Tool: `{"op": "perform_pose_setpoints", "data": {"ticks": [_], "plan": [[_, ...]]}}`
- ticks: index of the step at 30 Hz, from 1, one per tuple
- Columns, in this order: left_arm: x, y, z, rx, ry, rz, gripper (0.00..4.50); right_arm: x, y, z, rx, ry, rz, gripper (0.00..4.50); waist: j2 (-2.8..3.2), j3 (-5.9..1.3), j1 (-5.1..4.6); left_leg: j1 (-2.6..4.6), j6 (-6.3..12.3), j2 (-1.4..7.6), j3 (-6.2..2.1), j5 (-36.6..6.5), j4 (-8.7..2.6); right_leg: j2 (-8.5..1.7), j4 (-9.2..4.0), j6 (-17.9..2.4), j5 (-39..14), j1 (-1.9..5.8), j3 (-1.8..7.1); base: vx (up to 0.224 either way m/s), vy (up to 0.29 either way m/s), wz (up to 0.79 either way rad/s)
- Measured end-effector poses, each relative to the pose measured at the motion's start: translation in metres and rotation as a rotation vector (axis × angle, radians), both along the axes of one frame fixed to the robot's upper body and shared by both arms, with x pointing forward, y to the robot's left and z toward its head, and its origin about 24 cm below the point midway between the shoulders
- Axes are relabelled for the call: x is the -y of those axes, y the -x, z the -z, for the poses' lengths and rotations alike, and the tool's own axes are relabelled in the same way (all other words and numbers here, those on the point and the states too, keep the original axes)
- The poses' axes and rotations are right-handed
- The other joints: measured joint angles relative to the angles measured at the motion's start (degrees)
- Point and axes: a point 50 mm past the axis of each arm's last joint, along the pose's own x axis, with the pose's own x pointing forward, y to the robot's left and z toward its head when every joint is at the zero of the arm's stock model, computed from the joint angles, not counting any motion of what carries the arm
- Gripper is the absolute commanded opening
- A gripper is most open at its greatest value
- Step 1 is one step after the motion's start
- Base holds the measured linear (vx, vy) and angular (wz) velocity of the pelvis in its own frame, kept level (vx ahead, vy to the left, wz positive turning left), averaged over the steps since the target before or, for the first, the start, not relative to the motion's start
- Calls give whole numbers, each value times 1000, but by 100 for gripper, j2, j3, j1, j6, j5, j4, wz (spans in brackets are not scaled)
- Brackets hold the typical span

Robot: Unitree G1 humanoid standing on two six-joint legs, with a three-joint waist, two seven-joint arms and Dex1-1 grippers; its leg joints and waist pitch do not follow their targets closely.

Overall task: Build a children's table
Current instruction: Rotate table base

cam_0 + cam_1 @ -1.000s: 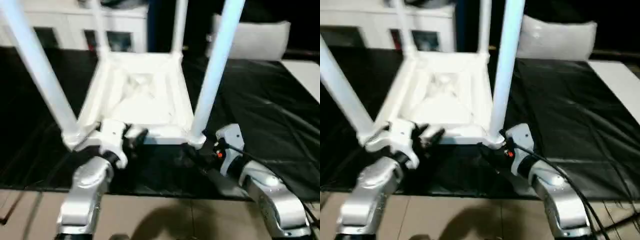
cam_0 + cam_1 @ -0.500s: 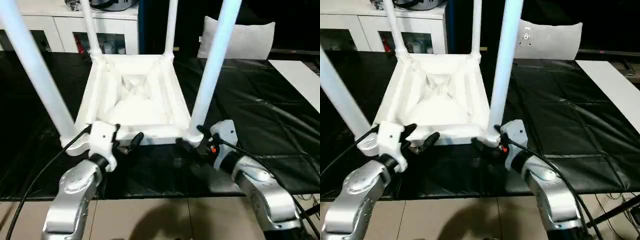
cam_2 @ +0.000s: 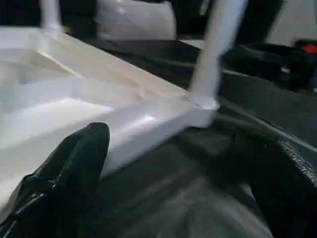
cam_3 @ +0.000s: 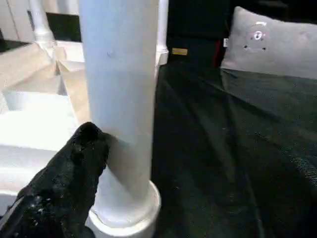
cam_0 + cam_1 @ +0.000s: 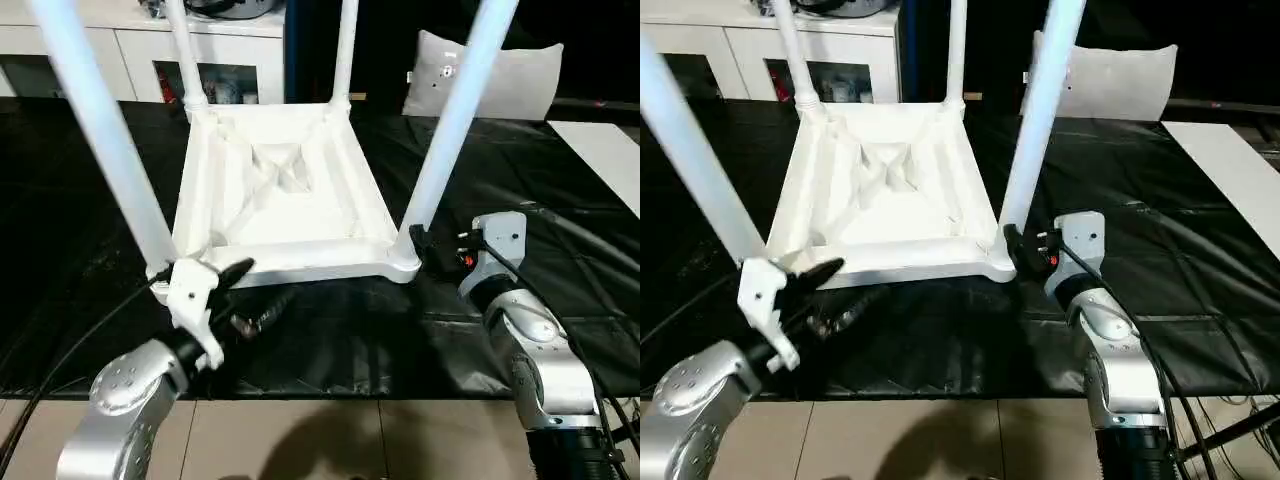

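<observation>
The children's table lies upside down, its white ribbed top [image 5: 290, 190] flat on the black cover and its four legs standing up in the corner sockets. My left gripper [image 5: 252, 295] is open just in front of the top's near left edge, with one finger [image 3: 69, 168] close to the rim and nothing held. My right gripper [image 5: 428, 250] is open beside the base of the near right leg [image 5: 455, 120]. In the right wrist view one finger [image 4: 69, 178] rests against that leg [image 4: 121, 99].
The black-covered work table [image 5: 560, 200] stretches wide to both sides. A grey cushion [image 5: 490, 75] leans at the back right and a white cabinet [image 5: 130, 60] stands at the back left. A white board [image 5: 610, 150] lies at the far right. Tiled floor [image 5: 330, 440] lies below the table's near edge.
My left gripper has opened wide and drawn back from the top's near left corner. My right gripper has shifted from in front of the near right leg to its right side. The camera has also moved.
</observation>
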Motion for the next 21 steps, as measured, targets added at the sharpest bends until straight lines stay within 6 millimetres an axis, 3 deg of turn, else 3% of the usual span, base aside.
{"op": "perform_pose_setpoints", "data": {"ticks": [3,8,14,17,21], "plan": [[-21,-2,9,-21,-24,-60,444,0,0,0,10,8,-19,450,-7,-2,-44,7,0,12,24,1,0,0,1,3,2,1,1,0,0,0],[-61,-21,32,-43,-35,-159,444,9,-4,5,-9,48,1,450,-37,-16,-43,12,1,9,38,1,2,-5,0,13,8,5,16,0,0,0],[-77,-41,52,-33,-25,-165,444,17,-20,-1,5,77,-25,450,-33,-20,-6,28,6,10,51,-1,0,-7,2,12,15,7,25,0,0,0],[-90,-28,73,-72,-33,-161,444,32,-24,-5,18,89,17,450,-32,-25,-15,46,6,9,70,-2,-13,-7,1,14,13,10,40,0,0,0],[-103,-22,78,-30,-47,-127,444,40,-24,-4,9,82,33,450,-36,-35,-18,70,6,10,88,-2,-35,-7,0,15,11,12,51,0,0,0]]}}
